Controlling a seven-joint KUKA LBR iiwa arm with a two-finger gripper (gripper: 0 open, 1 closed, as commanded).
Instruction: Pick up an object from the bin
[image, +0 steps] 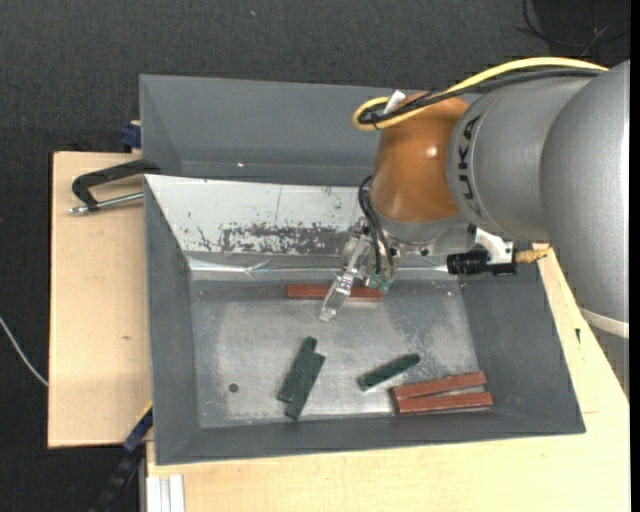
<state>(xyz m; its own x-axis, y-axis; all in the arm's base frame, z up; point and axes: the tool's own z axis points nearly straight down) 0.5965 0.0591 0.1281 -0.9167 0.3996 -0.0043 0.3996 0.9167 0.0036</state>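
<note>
My gripper (355, 300) hangs at the back of the bin floor, open. Its silver finger (338, 292) slants down to the left and crosses a flat reddish-brown stick (306, 292) that lies along the foot of the back wall. The other finger sits near the stick's right end, and that stretch of the stick is hidden behind the fingers. I see nothing held between them. Two dark green oblong blocks lie side by side on the floor in front of the gripper, well apart from it.
A smaller dark green piece (390, 371) lies to the front right, beside two reddish-brown sticks (442, 393) stacked side by side near the front wall. A small dark spot (233, 390) sits at the front left. The arm's orange-covered wrist looms over the bin's back right.
</note>
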